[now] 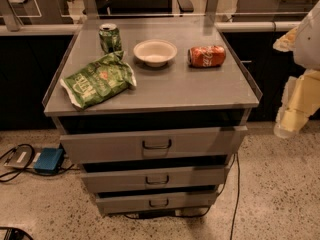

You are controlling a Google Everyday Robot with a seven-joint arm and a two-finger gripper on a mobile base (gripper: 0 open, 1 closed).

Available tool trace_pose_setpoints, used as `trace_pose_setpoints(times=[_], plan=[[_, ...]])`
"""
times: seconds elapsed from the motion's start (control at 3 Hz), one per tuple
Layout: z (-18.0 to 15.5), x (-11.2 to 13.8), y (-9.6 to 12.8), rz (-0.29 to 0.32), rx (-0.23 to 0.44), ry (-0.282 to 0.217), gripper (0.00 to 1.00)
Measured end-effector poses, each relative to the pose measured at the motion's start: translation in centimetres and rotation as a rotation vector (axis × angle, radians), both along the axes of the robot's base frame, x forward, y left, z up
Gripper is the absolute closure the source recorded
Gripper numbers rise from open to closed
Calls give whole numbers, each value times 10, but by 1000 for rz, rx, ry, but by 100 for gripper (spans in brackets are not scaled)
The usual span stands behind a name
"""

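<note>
My gripper [296, 106] hangs at the far right of the camera view, off the right side of a grey drawer cabinet [200, 91] and above the level of its top. It holds nothing that I can see and touches nothing. The nearest object is a red soda can [206, 56] lying on its side at the back right of the cabinet top. A white bowl [155, 52] sits left of it. A green can [110, 37] stands upright at the back left. In front of that can lies a green chip bag [98, 79].
The cabinet has three drawers; the top drawer [155, 144] stands slightly pulled out. A blue box [48, 160] and cables lie on the speckled floor at the left. Another cable [235, 199] runs down the right side. A rail and counter [40, 29] run behind.
</note>
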State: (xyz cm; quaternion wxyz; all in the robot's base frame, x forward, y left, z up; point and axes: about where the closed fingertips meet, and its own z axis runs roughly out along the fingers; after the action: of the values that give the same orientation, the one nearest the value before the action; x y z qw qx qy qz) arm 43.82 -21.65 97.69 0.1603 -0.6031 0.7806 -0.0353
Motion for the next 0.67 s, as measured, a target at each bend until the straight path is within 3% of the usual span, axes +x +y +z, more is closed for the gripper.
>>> trace_pose_setpoints(times=[0.33, 0.67], plan=[[-1, 0, -1, -4, 14, 2, 0], [-11, -6, -3, -17, 89, 17, 0]])
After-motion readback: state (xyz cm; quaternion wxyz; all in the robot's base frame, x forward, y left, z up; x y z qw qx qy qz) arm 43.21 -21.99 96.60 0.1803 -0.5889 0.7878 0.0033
